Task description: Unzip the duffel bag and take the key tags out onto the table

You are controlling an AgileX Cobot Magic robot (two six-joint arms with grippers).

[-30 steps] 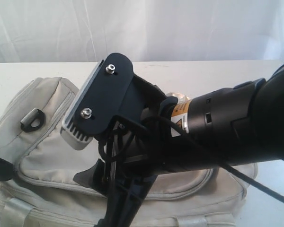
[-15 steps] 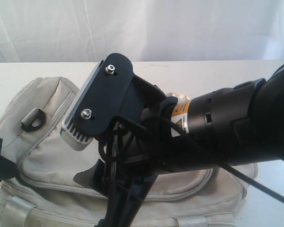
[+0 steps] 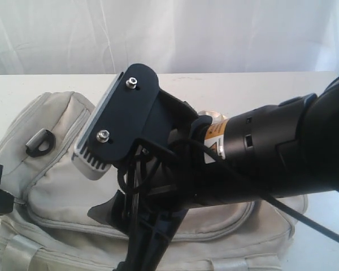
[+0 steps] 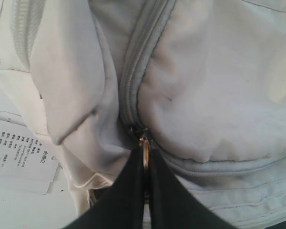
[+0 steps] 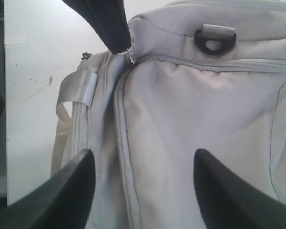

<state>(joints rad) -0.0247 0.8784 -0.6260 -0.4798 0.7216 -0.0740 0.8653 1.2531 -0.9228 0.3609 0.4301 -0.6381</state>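
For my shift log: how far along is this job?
Done: left gripper, jaws shut on the zipper pull. In hand: unzipping, though the zipper of the duffel bag looks closed. Left: opening it, lifting out the key tags, none visible. Right gripper hangs open.

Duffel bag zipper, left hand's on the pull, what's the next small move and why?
Probably draw the left hand along the closed grey zipper track to start opening the duffel bag. Its fingers are shut on the metal zipper pull at the track's end, and the teeth ahead are all closed. The right hand hangs open above the fabric, holding nothing.
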